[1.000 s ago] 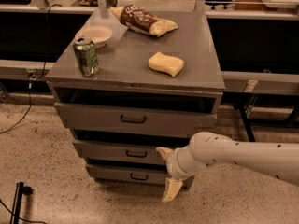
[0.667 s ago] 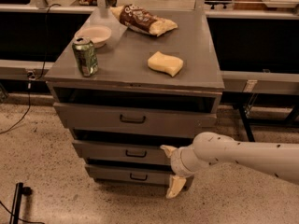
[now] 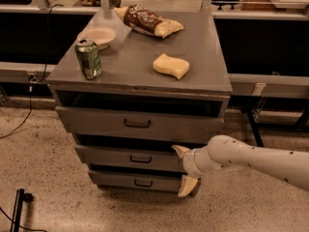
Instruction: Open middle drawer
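white gripper at middle drawer of three

Cabinet top carries can, bowl, snack bag, sponge; end effector at middle drawer.

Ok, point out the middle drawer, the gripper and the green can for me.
middle drawer [image 3: 111, 157], camera view, bare part of its grey front beside the handle.
gripper [image 3: 178, 171], camera view, midway between its spread fingertips, at the middle drawer's front.
green can [image 3: 89, 59], camera view, middle of its side.
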Controlling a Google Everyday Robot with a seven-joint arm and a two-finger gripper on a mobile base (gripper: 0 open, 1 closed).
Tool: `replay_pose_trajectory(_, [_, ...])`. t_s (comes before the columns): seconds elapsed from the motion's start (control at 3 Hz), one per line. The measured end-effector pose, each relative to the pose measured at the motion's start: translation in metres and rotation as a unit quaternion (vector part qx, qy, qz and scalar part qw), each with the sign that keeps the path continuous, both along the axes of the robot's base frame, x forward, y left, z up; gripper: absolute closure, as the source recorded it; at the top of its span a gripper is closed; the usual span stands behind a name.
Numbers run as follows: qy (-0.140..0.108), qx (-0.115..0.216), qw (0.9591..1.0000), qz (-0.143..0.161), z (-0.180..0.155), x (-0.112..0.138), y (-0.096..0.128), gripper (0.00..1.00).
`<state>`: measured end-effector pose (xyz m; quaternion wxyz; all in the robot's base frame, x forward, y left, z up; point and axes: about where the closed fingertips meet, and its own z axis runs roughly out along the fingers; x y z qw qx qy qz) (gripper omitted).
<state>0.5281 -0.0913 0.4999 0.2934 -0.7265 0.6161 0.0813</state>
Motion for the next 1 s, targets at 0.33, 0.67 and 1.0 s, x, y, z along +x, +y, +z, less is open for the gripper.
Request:
replay_pose_trajectory(0.33, [-0.011,-0.002,0.9999,-0.001,-0.018,0.016,-0.008,0.00])
replay_pose_trajectory(0.67, [-0.019,-0.003,0.9998,-0.004,-0.037,0.028,-0.014,0.00])
replay_pose_trajectory(1.0, [-0.028,-0.003,0.9996,-0.009,-0.051,0.035,-0.018,0.00])
